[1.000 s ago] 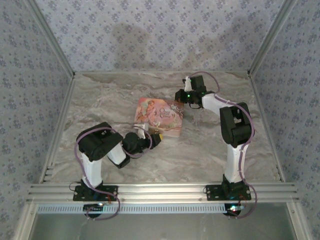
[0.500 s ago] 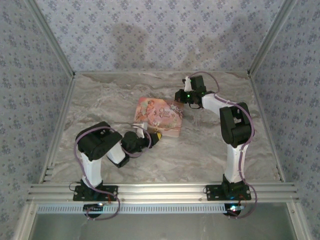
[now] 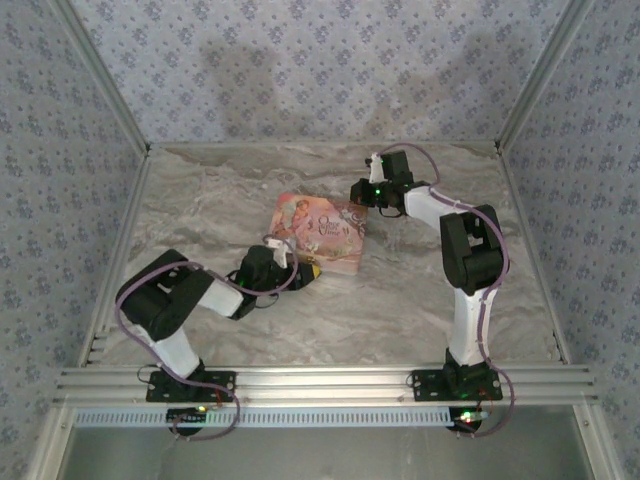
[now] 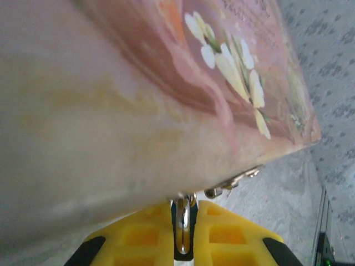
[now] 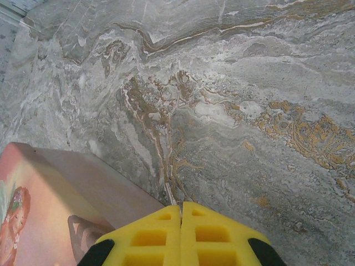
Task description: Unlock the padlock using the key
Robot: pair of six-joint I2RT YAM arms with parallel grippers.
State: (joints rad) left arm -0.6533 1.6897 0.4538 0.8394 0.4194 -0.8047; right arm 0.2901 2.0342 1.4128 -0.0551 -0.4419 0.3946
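Left gripper (image 4: 183,213) clamps the thin metal key (image 4: 182,230), tip against the pink box's (image 4: 138,100) side, just beside a small metal fitting (image 4: 236,182) at its edge; padlock shackle or clasp, I cannot tell. Right gripper (image 5: 181,213) sits pinched on nothing over the marble table (image 5: 249,111), near the box corner. Risk: the box is unheld, so 1 push could slide it, or twist the key in the pads.

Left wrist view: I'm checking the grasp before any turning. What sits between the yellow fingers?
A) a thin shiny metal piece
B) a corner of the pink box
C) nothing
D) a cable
A: a thin shiny metal piece stands in the narrow gap of the left gripper, right by the pink box.
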